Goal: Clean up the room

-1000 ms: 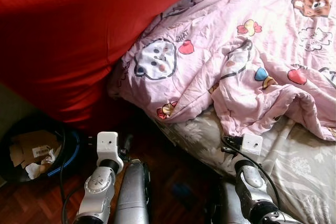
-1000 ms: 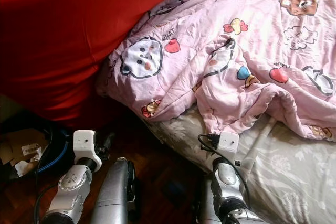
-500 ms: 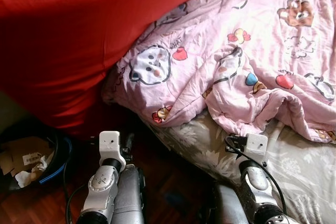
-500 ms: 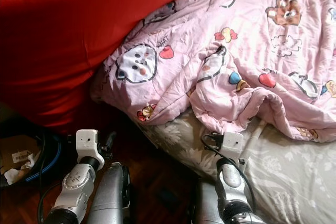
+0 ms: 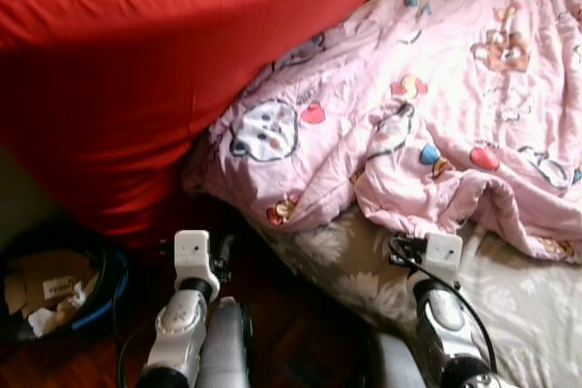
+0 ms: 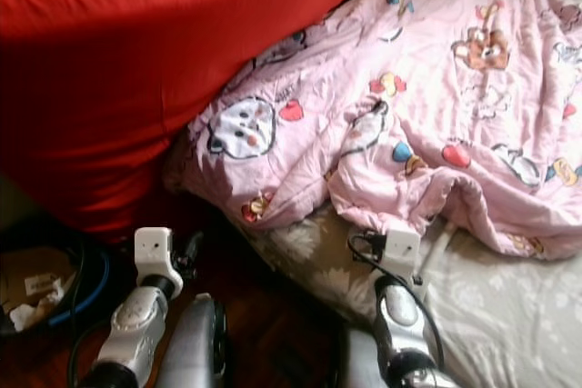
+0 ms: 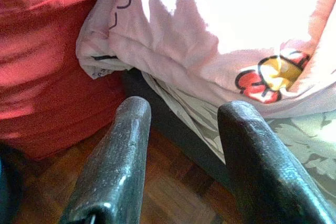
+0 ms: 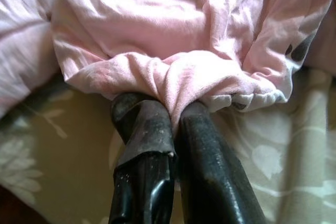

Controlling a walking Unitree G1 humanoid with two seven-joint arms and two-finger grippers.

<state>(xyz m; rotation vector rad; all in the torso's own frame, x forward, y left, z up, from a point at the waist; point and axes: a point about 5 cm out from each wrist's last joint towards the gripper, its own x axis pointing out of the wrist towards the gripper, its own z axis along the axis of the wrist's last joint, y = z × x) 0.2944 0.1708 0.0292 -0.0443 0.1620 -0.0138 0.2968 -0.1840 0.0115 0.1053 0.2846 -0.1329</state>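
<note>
Silver arms, white wrist blocks (image 5: 195,252), black cables, worn black jaws

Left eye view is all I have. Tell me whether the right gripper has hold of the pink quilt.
Observer: Yes. The right gripper is shut on a bunched fold of the pink quilt's edge.
Operator: Report the left gripper.
Observer: The left gripper is open and holds nothing, with its fingers apart over the wood floor beside the bed.
Operator: Say what lies ahead of it.
Observer: The quilt's hanging corner, next to the red cover.
Operator: Say what is under the gripped fold.
Observer: The grey floral sheet, bare just below the quilt's edge.
</note>
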